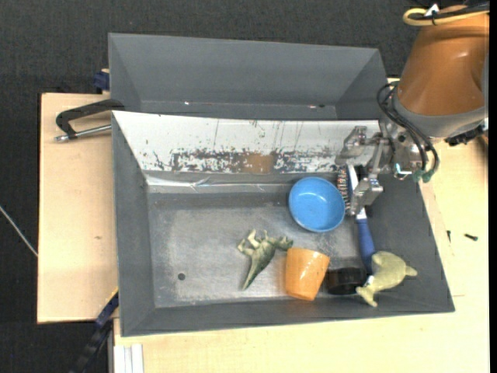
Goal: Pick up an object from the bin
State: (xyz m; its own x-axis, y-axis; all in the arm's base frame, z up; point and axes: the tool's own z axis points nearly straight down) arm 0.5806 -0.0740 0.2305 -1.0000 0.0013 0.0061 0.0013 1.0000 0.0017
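gripper (362,186): low on the right side, just beside the blue bowl (317,203)
grip: cannot tell if open or shut
blue stick (365,241): just below the gripper, long way pointing toward the front

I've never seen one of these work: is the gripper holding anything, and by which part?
The gripper appears to hold a blue-handled brush by its pale upper end, beside the blue bowl; the blue handle hangs below it.

No readable text or labels.
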